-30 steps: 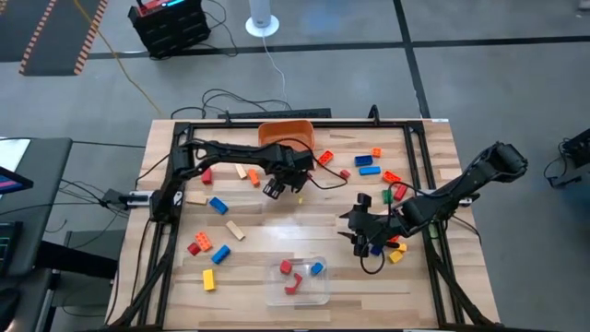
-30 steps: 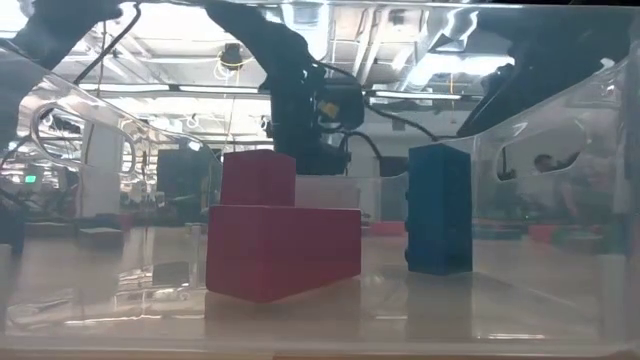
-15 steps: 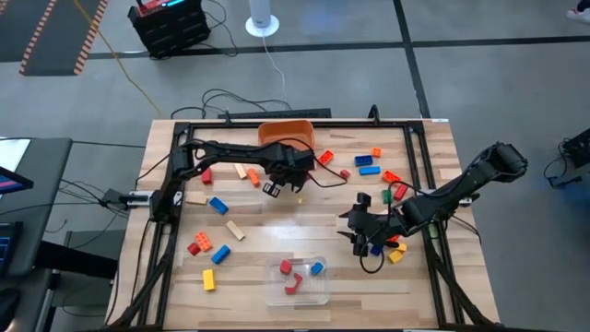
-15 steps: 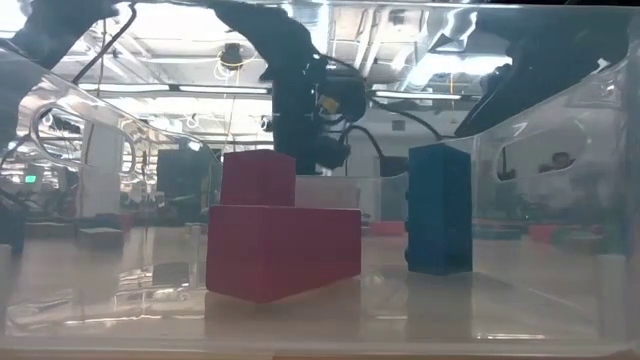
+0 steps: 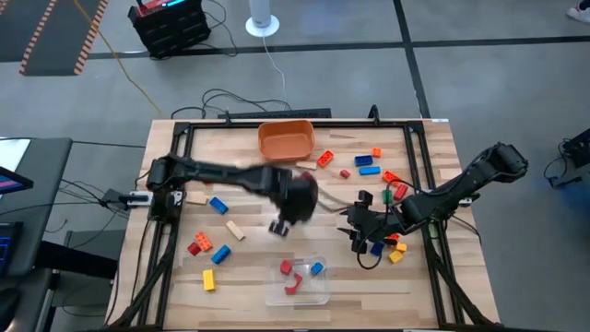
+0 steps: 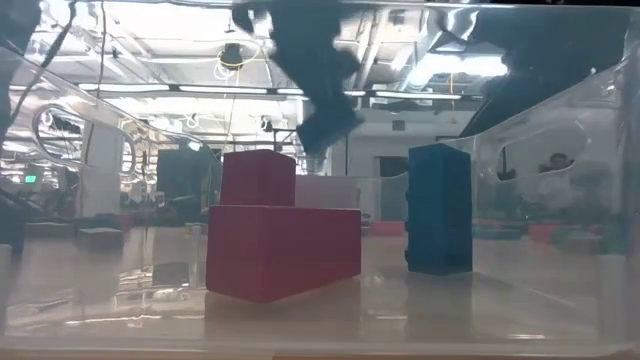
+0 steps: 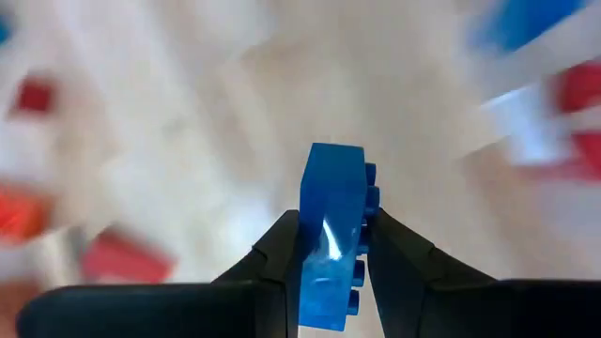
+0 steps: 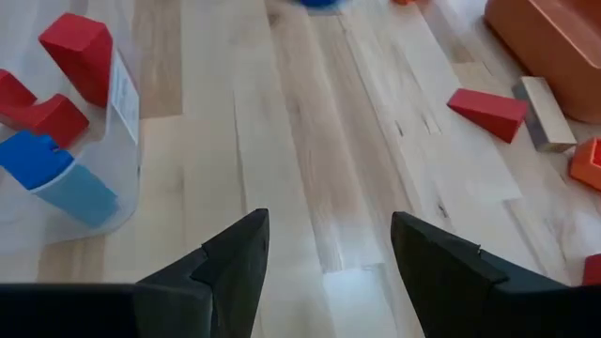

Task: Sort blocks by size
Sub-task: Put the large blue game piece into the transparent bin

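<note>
Overhead, the left gripper point(image 5: 279, 226) sits at frame centre, just above the clear tub point(image 5: 297, 293), its fingers point(image 7: 282, 246) clamped on a blue block point(image 7: 333, 230). The right gripper point(image 5: 358, 242), right of centre, waits with fingers spread and nothing held. The tub contains red blocks point(image 5: 289, 277) and another blue one point(image 5: 316, 268); further blocks point(image 5: 210, 244) lie scattered across the wooden table point(image 5: 249, 263), left and right.

Blocks point(image 5: 297, 275) inside tub point(image 5: 321, 293)
</note>
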Robot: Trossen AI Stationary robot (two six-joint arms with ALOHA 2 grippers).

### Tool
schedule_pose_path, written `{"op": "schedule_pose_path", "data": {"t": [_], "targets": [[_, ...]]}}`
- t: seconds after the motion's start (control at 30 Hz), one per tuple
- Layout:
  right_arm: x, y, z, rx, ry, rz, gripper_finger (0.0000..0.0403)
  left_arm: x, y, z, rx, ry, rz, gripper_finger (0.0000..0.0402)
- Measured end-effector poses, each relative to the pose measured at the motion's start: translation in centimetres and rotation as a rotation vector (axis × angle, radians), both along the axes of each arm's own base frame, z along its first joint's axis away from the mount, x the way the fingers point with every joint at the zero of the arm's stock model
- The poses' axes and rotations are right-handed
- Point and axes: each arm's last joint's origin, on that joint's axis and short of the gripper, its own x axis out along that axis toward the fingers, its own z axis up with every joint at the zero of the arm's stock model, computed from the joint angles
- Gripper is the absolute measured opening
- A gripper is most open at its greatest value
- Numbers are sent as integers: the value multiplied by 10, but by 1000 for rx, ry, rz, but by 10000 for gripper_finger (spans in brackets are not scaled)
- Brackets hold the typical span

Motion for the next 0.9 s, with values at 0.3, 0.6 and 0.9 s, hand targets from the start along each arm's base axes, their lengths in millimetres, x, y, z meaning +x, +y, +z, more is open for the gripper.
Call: {"op": "schedule_pose_path", "data": {"t": [0.3, 0.6, 0.9], "targets": [[1, -1, 0, -7, -3, 3, 255, -3, -90, 2, -152, -87, 22, 81], [1, -1, 1, -2, -9, 0, 255, -5, -105, -14, -284, -70, 213, 102], [3, -5, 1, -5, -9, -15, 255, -11, -107, -23, -326, -26, 252, 177]]}}
